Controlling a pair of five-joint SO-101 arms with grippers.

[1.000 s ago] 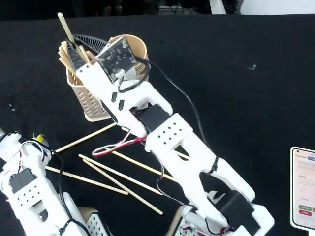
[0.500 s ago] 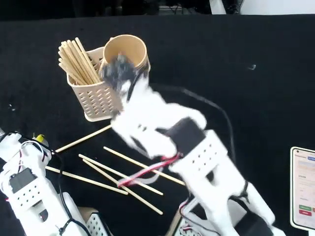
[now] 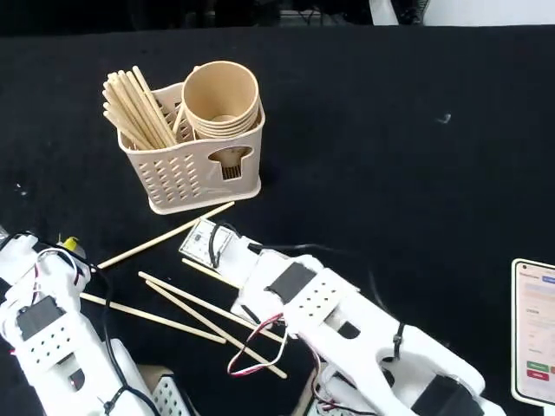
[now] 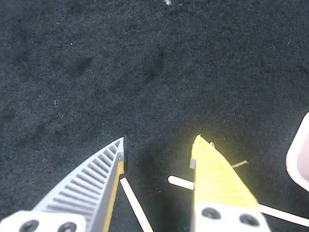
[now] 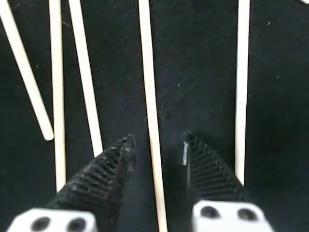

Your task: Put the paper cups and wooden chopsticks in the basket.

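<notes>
Table cover (image 3: 434,191): black cloth, spread across the work surface | Phone (image 3: 533,334): flat on the cloth at its right edge, lit screen up, partly cut off | Pale speck (image 3: 444,118): on the cloth, well apart from the phone

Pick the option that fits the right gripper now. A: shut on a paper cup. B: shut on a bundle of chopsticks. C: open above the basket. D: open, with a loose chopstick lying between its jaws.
D: the right wrist view shows the right gripper open, with one chopstick on the table running between its jaws.
</notes>
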